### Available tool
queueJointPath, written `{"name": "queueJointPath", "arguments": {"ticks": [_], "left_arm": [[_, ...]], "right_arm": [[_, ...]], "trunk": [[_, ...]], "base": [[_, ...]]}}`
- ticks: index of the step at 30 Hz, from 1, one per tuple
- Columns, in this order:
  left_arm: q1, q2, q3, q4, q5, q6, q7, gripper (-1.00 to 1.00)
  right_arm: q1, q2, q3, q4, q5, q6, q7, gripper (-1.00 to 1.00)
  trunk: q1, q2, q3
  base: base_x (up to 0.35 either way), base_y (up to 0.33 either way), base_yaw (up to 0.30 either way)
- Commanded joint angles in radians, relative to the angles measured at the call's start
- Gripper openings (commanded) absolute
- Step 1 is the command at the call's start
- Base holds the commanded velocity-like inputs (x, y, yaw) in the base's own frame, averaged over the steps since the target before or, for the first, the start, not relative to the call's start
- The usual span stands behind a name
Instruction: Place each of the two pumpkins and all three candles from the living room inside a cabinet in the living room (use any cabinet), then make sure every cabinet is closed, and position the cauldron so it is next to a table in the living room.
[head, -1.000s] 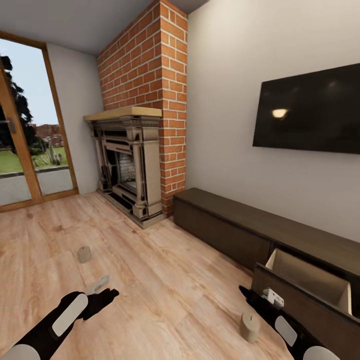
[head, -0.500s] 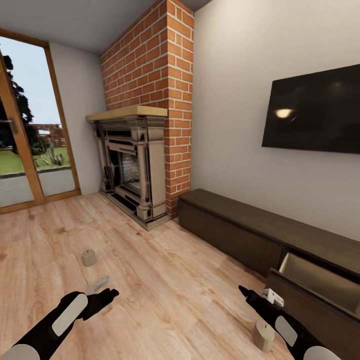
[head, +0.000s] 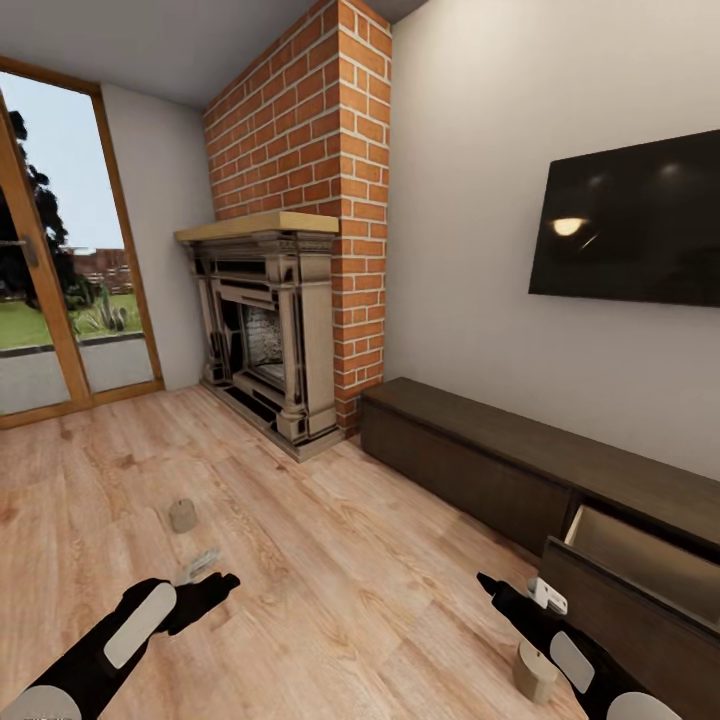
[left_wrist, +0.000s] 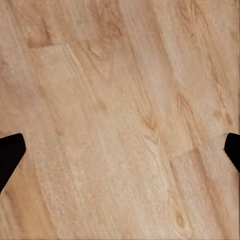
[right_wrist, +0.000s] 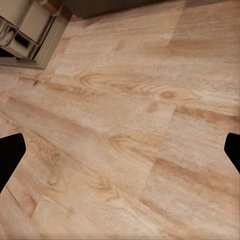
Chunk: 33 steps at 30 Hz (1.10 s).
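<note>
One stubby beige candle (head: 182, 515) stands on the wood floor ahead of my left gripper (head: 207, 586). A second candle (head: 535, 670) stands by my right forearm, partly behind it. The long low dark-brown cabinet (head: 470, 455) runs along the right wall, and its drawer (head: 640, 565) at the right end is pulled out, showing a pale inside. My right gripper (head: 492, 585) hovers over the floor just left of that drawer. Both wrist views look down on bare floorboards, with the left gripper (left_wrist: 120, 155) and right gripper (right_wrist: 120, 150) spread wide and holding nothing. The pumpkins, cauldron and table are out of view.
A brick chimney with a carved fireplace (head: 265, 330) stands at the far end of the cabinet. A dark TV (head: 630, 225) hangs on the wall above the cabinet. A glass door (head: 50, 300) fills the left wall. Wood floor (head: 330, 560) lies open between my arms.
The camera has swung slightly left, so the fireplace, TV and cabinet sit further right in the picture. The near candle has slid down-right in view. Both arms hold the same pose.
</note>
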Motion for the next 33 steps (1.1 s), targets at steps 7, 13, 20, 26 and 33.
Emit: {"name": "queueJointPath", "arguments": {"ticks": [7, 13, 20, 26, 33], "left_arm": [[-0.004, 0.044, 0.009, -0.172, 0.018, 0.088, 0.017, 1.00], [-0.002, 0.056, 0.061, -0.311, 0.011, 0.137, 0.020, 1.00], [-0.001, 0.087, 0.069, -0.366, 0.015, 0.230, 0.020, 1.00], [-0.001, 0.090, 0.072, -0.366, 0.020, 0.255, 0.019, 1.00], [-0.001, 0.102, 0.109, -0.365, 0.024, 0.265, 0.013, 1.00]], "right_arm": [[0.000, 0.000, -0.007, -0.004, -0.009, 0.011, 0.004, 1.00], [0.000, 0.000, -0.007, -0.006, -0.012, 0.024, 0.002, 1.00], [0.000, 0.001, -0.007, -0.007, -0.012, 0.039, -0.003, 1.00], [0.000, 0.001, -0.005, -0.012, -0.006, 0.040, -0.179, 1.00], [0.000, 0.002, -0.005, -0.010, -0.006, 0.037, -0.331, 1.00]], "trunk": [[0.000, -0.001, -0.001], [0.000, -0.001, -0.001], [0.000, -0.001, -0.001], [0.000, -0.001, -0.001], [0.000, -0.001, -0.001]], "base": [[0.000, 0.000, 0.000], [0.000, 0.000, 0.000], [0.000, 0.064, 0.000], [0.000, 0.089, 0.000], [0.130, 0.054, 0.000]]}}
